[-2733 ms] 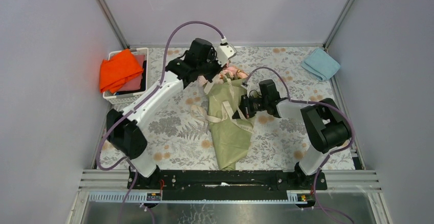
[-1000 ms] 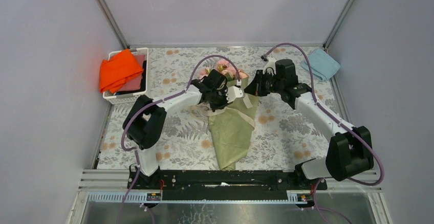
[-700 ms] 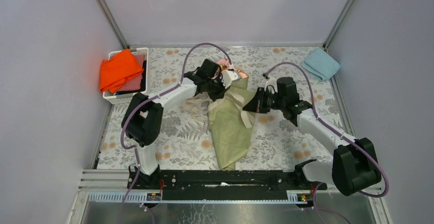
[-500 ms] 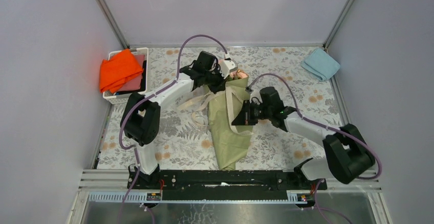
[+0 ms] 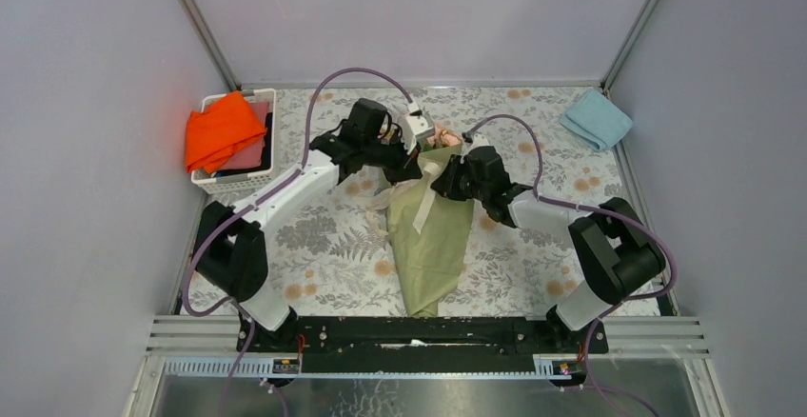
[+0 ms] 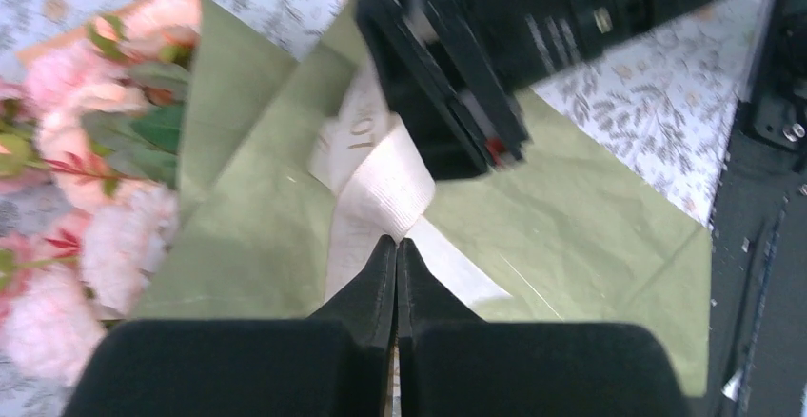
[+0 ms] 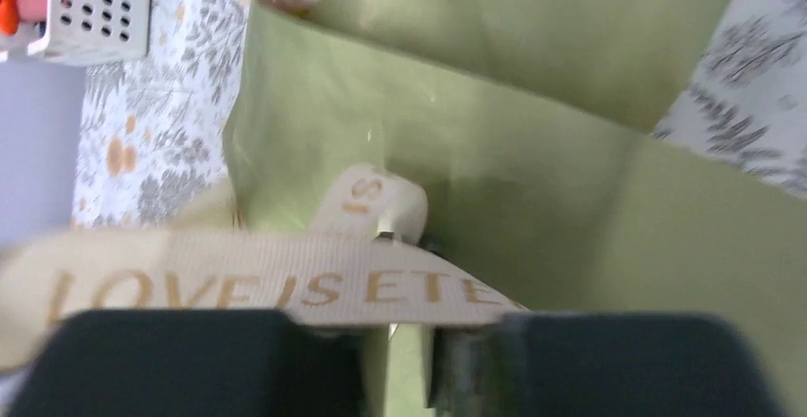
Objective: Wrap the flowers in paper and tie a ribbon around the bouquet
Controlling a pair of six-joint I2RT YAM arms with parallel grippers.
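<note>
The bouquet (image 5: 430,241) lies mid-table as an olive-green paper (image 6: 580,236) cone, its tip toward the arms. The pink flowers (image 5: 440,137) show at its far end and fill the left of the left wrist view (image 6: 76,160). The cream ribbon (image 5: 424,204) runs over the cone, with a loose end (image 5: 377,206) to its left. My left gripper (image 6: 396,244) is shut on a fold of the ribbon (image 6: 381,184) above the cone's upper part (image 5: 407,162). My right gripper (image 5: 441,183) hovers just beside it. Its fingers stand slightly apart (image 7: 407,331), and the lettered ribbon (image 7: 285,288) lies across their tips.
A white basket (image 5: 222,186) with an orange cloth (image 5: 221,129) stands at the far left of the floral table cover. A light blue folded cloth (image 5: 597,118) lies at the far right corner. Grey walls close in the table on three sides.
The right gripper swung from beside the blooms down across the cone, then up next to the left gripper, and its jaws parted. The left gripper pulled its ribbon end back toward the blooms.
</note>
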